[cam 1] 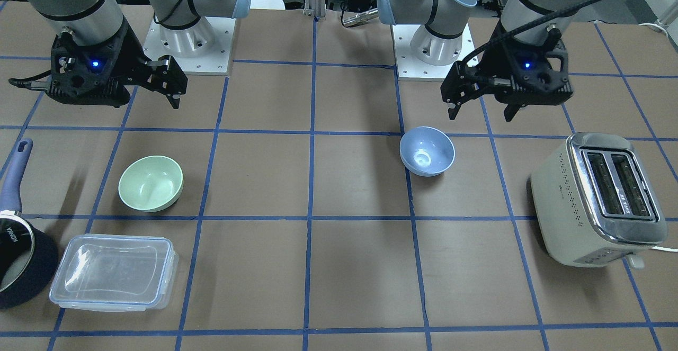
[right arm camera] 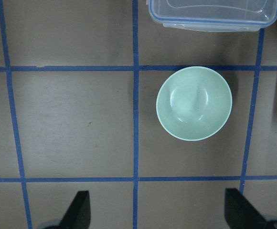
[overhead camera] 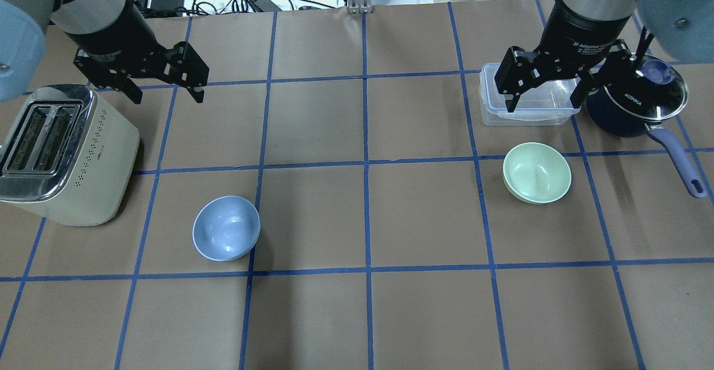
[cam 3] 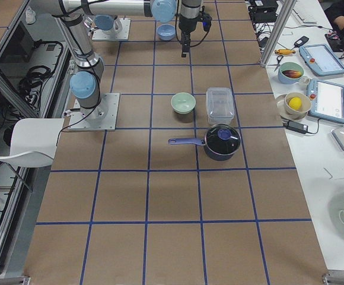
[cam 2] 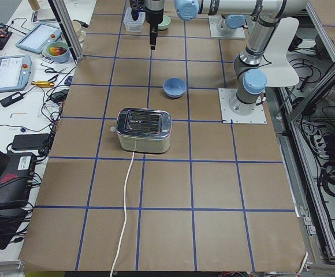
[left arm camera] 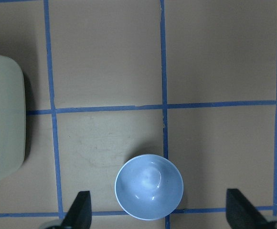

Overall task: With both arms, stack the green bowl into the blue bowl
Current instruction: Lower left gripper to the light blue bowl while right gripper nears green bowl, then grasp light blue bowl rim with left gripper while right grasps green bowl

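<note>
The pale green bowl (overhead camera: pixel 536 172) sits upright and empty on the table's right half; it also shows in the front view (cam 1: pixel 151 183) and the right wrist view (right arm camera: pixel 194 103). The light blue bowl (overhead camera: pixel 226 227) sits upright and empty on the left half, also in the front view (cam 1: pixel 427 151) and the left wrist view (left arm camera: pixel 149 186). My right gripper (overhead camera: pixel 544 105) hangs open and empty above the table, beyond the green bowl. My left gripper (overhead camera: pixel 166 95) hangs open and empty above the table, beyond the blue bowl. Neither gripper touches a bowl.
A cream toaster (overhead camera: pixel 61 152) stands left of the blue bowl. A clear lidded container (cam 1: pixel 114 278) and a dark navy saucepan (overhead camera: pixel 636 107) with a purple handle stand beyond the green bowl, under and beside my right gripper. Brown table with a blue tape grid.
</note>
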